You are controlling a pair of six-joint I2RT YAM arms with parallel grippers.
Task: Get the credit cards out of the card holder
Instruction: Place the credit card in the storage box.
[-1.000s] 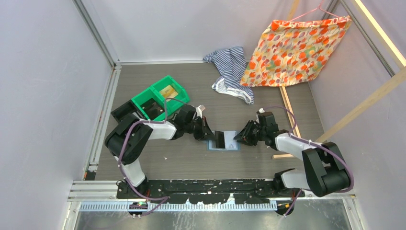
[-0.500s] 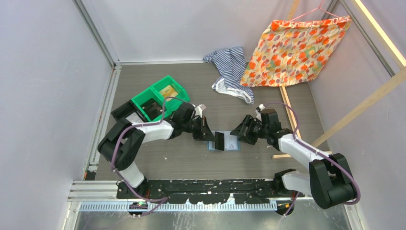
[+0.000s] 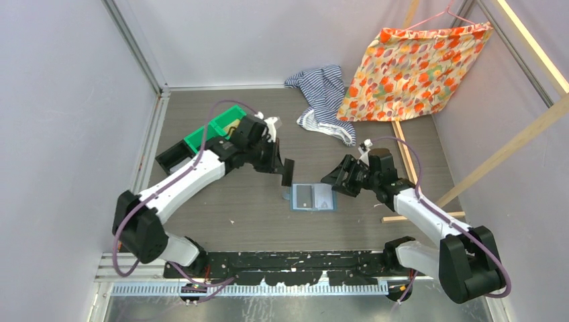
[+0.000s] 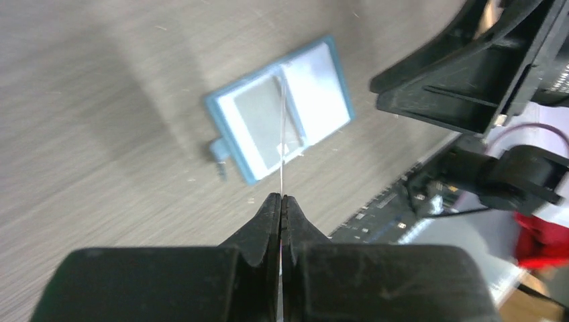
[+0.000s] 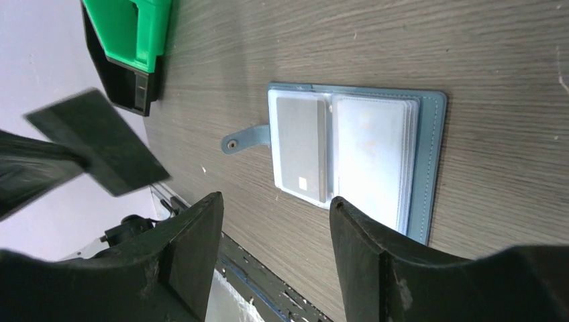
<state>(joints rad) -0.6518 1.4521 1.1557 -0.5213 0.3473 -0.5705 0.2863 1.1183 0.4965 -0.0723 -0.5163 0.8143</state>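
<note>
One dark credit card [image 3: 288, 172] is clamped thin-edge-on in the left gripper [image 4: 280, 200], whose jaws are pressed together on it, raised off the table [image 3: 255, 208]. Below and just ahead of that gripper, apart from it, the slate-blue card holder [image 5: 355, 157] lies spread open and flat. A grey card [image 5: 300, 147] sits in the clear sleeve of the panel nearest its snap strap [image 5: 245, 139]. The right gripper [image 3: 333, 183] hangs just beside the holder's other panel, jaws spread wide and holding nothing. Behind the left gripper stands a green bin [image 3: 221, 131].
</note>
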